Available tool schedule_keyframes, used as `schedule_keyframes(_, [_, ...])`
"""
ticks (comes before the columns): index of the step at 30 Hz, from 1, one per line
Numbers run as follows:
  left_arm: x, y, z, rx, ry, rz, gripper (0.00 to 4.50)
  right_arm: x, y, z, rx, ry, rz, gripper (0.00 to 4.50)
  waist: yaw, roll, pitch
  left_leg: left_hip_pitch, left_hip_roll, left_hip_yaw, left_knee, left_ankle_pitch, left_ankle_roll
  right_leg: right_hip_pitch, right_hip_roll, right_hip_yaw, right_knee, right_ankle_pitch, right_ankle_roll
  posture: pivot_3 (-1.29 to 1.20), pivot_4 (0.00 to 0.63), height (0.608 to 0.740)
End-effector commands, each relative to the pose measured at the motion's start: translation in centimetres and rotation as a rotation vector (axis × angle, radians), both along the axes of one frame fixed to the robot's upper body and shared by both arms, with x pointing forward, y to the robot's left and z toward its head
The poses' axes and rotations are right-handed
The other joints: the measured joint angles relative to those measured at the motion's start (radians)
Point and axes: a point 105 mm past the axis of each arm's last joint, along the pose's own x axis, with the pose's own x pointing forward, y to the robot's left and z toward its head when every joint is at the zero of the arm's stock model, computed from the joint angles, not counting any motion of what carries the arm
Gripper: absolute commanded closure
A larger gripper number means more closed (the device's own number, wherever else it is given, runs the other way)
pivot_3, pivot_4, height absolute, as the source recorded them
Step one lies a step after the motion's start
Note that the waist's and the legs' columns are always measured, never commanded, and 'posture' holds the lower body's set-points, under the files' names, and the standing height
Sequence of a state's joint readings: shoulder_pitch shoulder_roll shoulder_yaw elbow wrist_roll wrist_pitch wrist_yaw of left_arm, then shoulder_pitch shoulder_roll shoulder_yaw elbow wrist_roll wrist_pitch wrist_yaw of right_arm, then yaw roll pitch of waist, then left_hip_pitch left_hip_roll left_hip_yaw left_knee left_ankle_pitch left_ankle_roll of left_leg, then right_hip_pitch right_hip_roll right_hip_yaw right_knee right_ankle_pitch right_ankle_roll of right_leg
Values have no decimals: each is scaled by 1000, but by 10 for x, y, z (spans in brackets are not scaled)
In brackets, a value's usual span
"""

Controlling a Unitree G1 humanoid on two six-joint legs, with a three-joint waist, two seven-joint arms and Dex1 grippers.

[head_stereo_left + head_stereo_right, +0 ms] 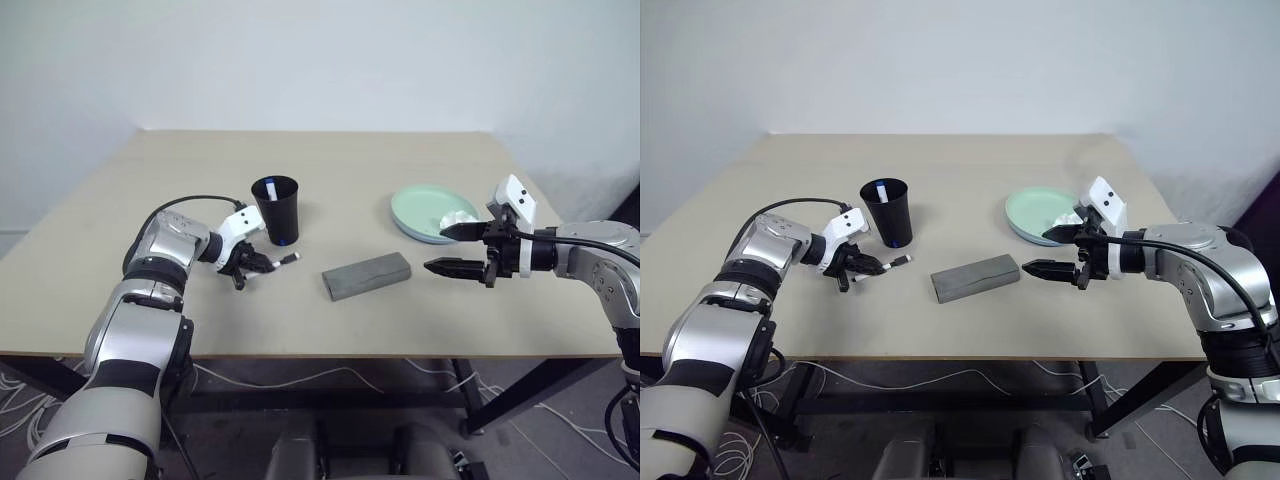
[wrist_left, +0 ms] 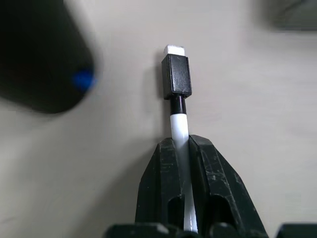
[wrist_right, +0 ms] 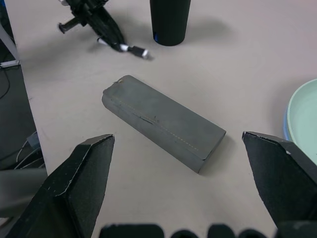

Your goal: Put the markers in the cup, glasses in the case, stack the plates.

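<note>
My left gripper [image 1: 262,264] is shut on a white marker with a black cap [image 2: 176,77], which sticks out past the fingertips low over the table, beside the black cup [image 1: 276,208]. A second marker [image 1: 272,187] stands inside the cup. The grey case [image 1: 367,274] lies closed at the table's middle. My right gripper [image 1: 452,249] hangs open to the right of the case, holding nothing. Behind it sits the mint green plate [image 1: 418,208], and a thin blue plate edge [image 3: 286,131] shows under it. The glasses are out of view.
A crumpled white tissue [image 1: 458,218] lies on the green plate, close to my right gripper. The tan table [image 1: 330,165] has bare room behind the cup and along its front edge [image 1: 300,352]. A black cable runs over my left arm.
</note>
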State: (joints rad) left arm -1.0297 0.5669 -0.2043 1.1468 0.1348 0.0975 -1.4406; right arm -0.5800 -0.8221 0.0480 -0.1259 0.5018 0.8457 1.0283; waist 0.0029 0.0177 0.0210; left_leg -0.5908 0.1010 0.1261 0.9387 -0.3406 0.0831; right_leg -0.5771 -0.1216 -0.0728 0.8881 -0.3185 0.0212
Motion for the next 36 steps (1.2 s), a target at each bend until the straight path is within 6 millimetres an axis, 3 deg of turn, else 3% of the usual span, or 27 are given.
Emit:
schedule_keyframes(1, [-4, -29, 56, -241, -36, -135, 4469, 3, 0, 19, 12, -75, 2, 0, 0, 0, 0, -3, 0, 0, 1, 0, 0, -2, 0, 0, 0, 1, -2, 0, 0, 639])
schedule_keyframes(4, [-7, -42, 83, -371, -54, -162, 4469, 3, 1, 19, 14, -76, 4, 0, -1, 0, 0, -8, 0, -1, 3, 5, -2, -6, 0, 0, 0, 2, -3, 0, 0, 639])
schedule_keyframes(7, [9, -49, 130, -527, -215, -94, 4469, 4, 3, 20, 17, -77, 10, 0, -2, 0, 0, -8, 0, 0, 2, 5, -1, -5, 1, 0, -1, 2, -3, 0, 0, 639])
schedule_keyframes(9, [22, -46, 150, -587, -318, 2, 4469, 4, 3, 20, 18, -77, 11, 0, -1, 0, 0, -8, 0, 0, 2, 6, 0, -5, 2, 0, -1, 1, -1, 0, 0, 639])
schedule_keyframes(14, [51, -28, 173, -682, -495, 256, 4469, 4, 4, 19, 21, -77, 15, 0, -2, 0, 0, -6, 0, 0, 1, 5, 2, -3, 2, 0, -1, -1, 2, 0, 0, 639])
schedule_keyframes(20, [70, -12, 169, -692, -632, 455, 4469, 4, 5, 21, 27, -78, 18, 0, 0, 0, 0, -5, -1, 1, 1, 6, 0, -2, 2, -1, 0, -1, 2, 0, 0, 639])
schedule_keyframes(24, [75, -10, 152, -665, -669, 517, 4469, 4, 5, 21, 30, -79, 18, 0, 0, 0, 0, -6, -2, 2, 2, 6, 0, -2, 2, 0, -1, 0, 1, 0, 0, 639])
schedule_keyframes(36, [77, -15, 120, -636, -646, 560, 4469, 2, 5, 22, 36, -78, 15, 0, 0, 0, 0, -6, -2, 3, 2, 6, -1, -2, 2, -1, 0, 2, -2, 0, 0, 639])
